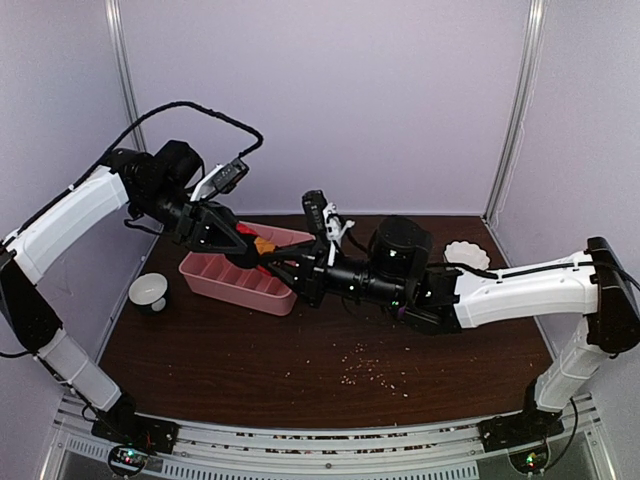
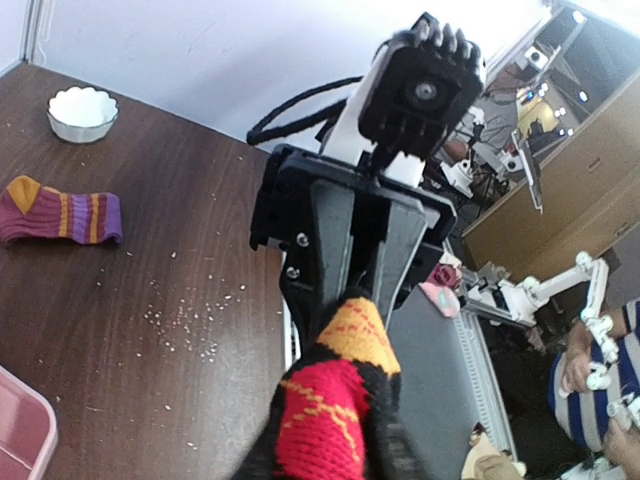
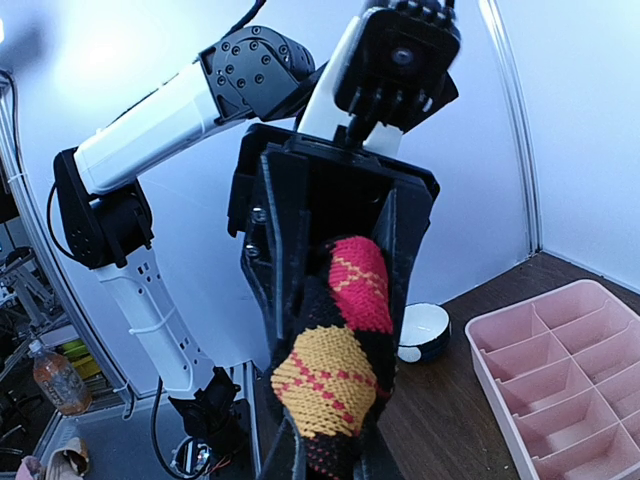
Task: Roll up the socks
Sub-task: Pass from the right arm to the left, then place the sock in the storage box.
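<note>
Gripping one sock [image 1: 262,245] between them, left pincer [image 1: 242,240] and right pincer [image 1: 283,267] both clamped, above pink tray [image 1: 215,278].

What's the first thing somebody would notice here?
The red, orange and black sock held in the air between the jaws of the left arm and the right arm, near the pink tray. Then the striped sock lying flat on the brown table, not far from a white fluted bowl.
</note>
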Motion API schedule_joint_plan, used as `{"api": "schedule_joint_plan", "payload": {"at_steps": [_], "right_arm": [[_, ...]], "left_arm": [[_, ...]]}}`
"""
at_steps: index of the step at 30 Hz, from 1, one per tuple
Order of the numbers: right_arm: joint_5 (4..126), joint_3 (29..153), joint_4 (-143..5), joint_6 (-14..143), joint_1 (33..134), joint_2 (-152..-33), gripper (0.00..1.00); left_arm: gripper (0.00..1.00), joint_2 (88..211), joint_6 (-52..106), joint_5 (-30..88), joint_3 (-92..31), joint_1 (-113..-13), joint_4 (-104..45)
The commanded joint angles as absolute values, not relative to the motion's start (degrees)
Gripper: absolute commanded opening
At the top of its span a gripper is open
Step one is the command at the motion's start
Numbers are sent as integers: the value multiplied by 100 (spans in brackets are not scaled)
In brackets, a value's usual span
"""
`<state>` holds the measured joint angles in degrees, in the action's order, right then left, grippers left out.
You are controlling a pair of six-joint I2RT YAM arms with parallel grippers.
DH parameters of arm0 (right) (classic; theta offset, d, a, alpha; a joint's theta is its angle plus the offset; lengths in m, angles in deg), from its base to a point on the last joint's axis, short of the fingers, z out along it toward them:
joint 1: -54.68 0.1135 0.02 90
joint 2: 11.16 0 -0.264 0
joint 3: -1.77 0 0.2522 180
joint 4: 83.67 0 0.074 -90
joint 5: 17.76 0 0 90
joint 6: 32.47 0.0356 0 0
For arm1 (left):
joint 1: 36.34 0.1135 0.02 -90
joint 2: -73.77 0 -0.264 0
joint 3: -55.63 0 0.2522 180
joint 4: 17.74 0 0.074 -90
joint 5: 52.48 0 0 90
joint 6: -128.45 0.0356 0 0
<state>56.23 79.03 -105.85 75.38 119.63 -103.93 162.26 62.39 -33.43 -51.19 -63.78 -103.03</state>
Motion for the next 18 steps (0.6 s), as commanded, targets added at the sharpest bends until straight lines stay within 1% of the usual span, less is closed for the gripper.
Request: {"api": "schedule_joint_plan", "payload": {"at_steps": [1, 2, 3, 4, 6, 8, 11, 14, 18], "right_arm": [[6027, 8147, -11015, 7616, 11914, -10513, 0], [6085, 8209, -10951, 7602, 11907, -10561, 3], [6224, 8299, -10780, 7573, 11908, -10594, 15], [6425, 8358, -10576, 7515, 11910, -10613, 24], [6702, 8320, -10332, 7298, 11902, -10575, 28], [7065, 8156, -10178, 7071, 11895, -10451, 35], [7428, 7956, -9880, 6853, 11887, -10284, 36], [7632, 7687, -9795, 6800, 11890, -10133, 36], [7682, 7229, -9807, 6850, 11894, -9895, 34]], "left_arm": [[1, 16378, 6291, -2986, -5180, -6397, -10336], [0, 16422, 6245, -2642, -5239, -6400, -10313], [0, 16479, 6176, -2226, -5321, -6377, -10246], [0, 16551, 6069, -1732, -5390, -6302, -10124], [0, 16701, 5596, -907, -5421, -5916, -9599], [0, 16990, 5180, -50, -5618, -5412, -9150], [0, 17571, 4952, 1316, -6103, -4873, -8611], [0, 18214, 4938, 2023, -6705, -4595, -8238], [0, 19137, 4996, 2596, -7474, -4536, -8175]]}}
